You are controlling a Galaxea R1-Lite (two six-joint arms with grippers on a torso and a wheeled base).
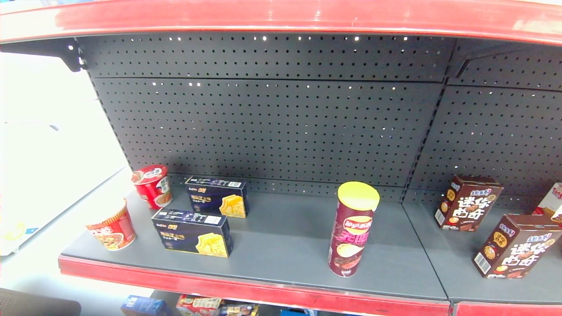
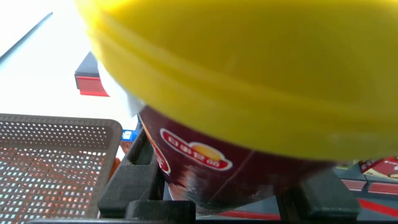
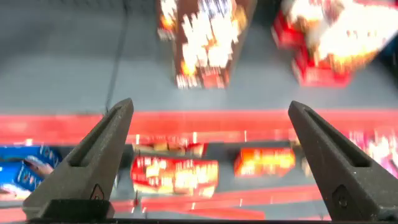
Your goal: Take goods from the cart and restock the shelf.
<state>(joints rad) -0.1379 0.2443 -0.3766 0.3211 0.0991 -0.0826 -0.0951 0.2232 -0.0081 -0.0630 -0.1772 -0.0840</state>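
Sitting between left jaws: chip can (image 2: 236, 93)

In the left wrist view, the chip can (image 2: 199, 165) clamped in the left tool (image 2: 225, 186) hides much of its fingers (image 2: 127, 183), and the can's yellow lid (image 2: 249, 68) runs past the frame. The right wrist view's brown box (image 3: 202, 43) is blurred, its print illegible. In the head view, the right edge cuts an orange-and-white box (image 1: 551, 202), and the bottom edge cuts the lower-shelf goods (image 1: 198, 305).
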